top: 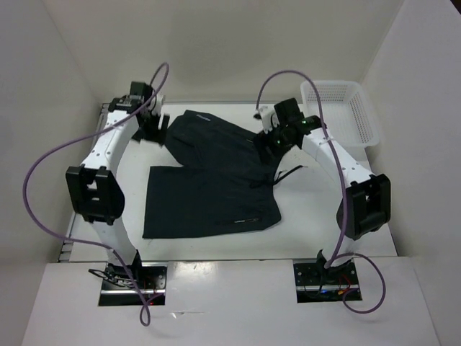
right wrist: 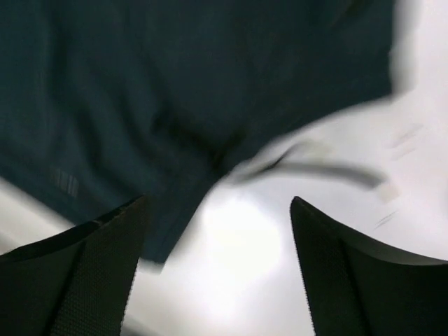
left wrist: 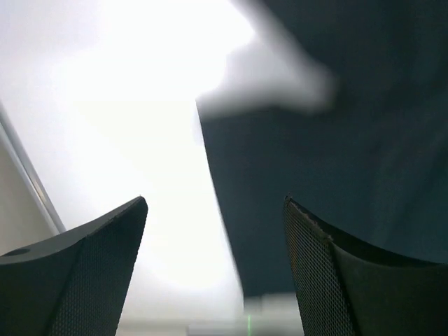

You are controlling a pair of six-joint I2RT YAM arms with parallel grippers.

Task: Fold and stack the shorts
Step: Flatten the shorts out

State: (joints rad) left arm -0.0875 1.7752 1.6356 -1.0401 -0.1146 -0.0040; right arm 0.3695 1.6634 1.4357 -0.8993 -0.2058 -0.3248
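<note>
**Overhead view.** The shorts [top: 209,191] lie spread on the white table [top: 310,223], centre-left, with the two legs spread apart toward the left and their far edge reaching toward the back wall. The left pincer [top: 153,126] hangs just beside the far-left corner of the fabric. Its wrist view shows both fingers [left wrist: 91,273] spread wide with nothing between them, the cloth edge below and to the right. The right pincer [top: 271,131] hangs over the far-right corner; its fingers [right wrist: 350,280] likewise stand wide apart and hold nothing. A thin dark strand [top: 290,173], possibly a drawstring though blurred in the wrist view, trails off the right edge. A white lattice basket [top: 344,108] sits at the far right, apart from the shorts.
</note>
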